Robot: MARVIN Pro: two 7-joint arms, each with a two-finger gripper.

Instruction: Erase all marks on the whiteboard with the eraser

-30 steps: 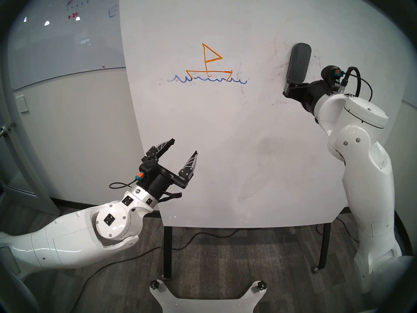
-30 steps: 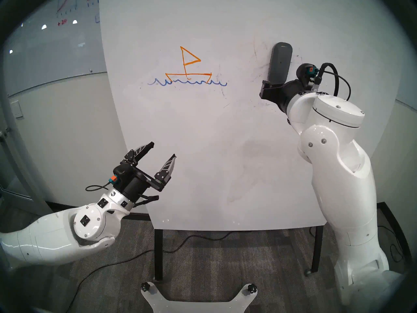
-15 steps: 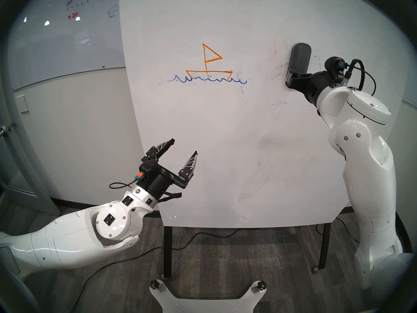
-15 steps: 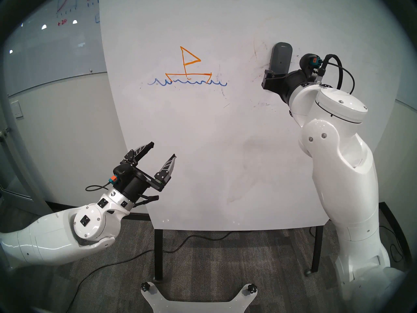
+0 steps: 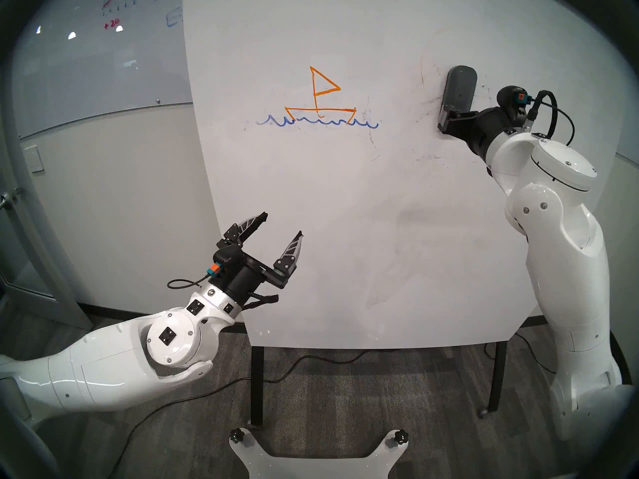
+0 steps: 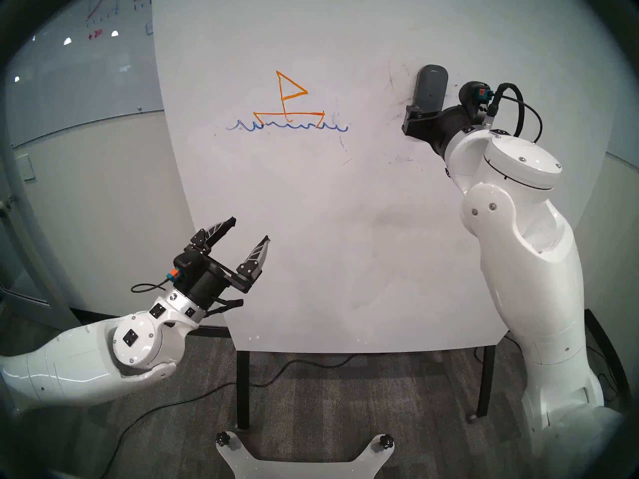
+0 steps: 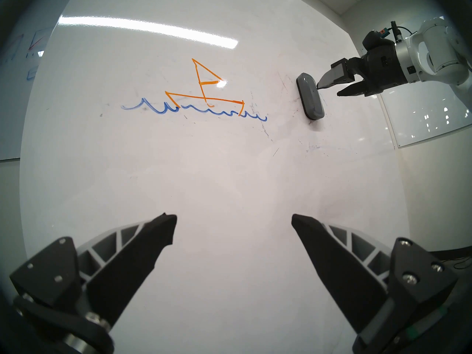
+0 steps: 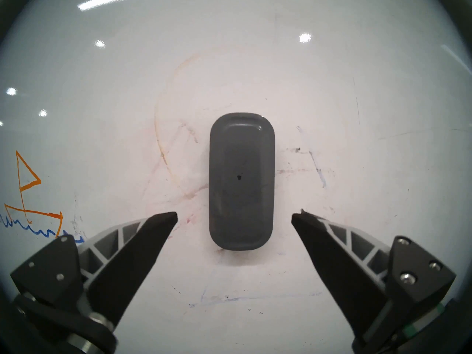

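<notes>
The whiteboard (image 5: 345,226) stands upright in front of me. On it are an orange sailboat (image 5: 320,98), a blue wavy line (image 5: 316,123) and faint smudges (image 5: 428,157). The dark grey eraser (image 5: 460,87) clings upright to the board at the upper right; it also shows in the right wrist view (image 8: 241,182). My right gripper (image 5: 446,120) is open in front of the eraser's lower end, one finger on each side with gaps (image 8: 234,215). My left gripper (image 5: 283,223) is open and empty, low at the board's left edge (image 7: 234,215).
A glossy grey glass panel (image 5: 103,53) with red and blue graphs hangs on the wall at the left. Black legs (image 5: 257,385) hold the board up. A black cable (image 5: 311,360) lies on the carpet. My white base plate (image 5: 316,457) is at the bottom.
My right gripper has moved up the board and now covers the eraser's lower end. The eraser, the marks and my left arm have not moved.
</notes>
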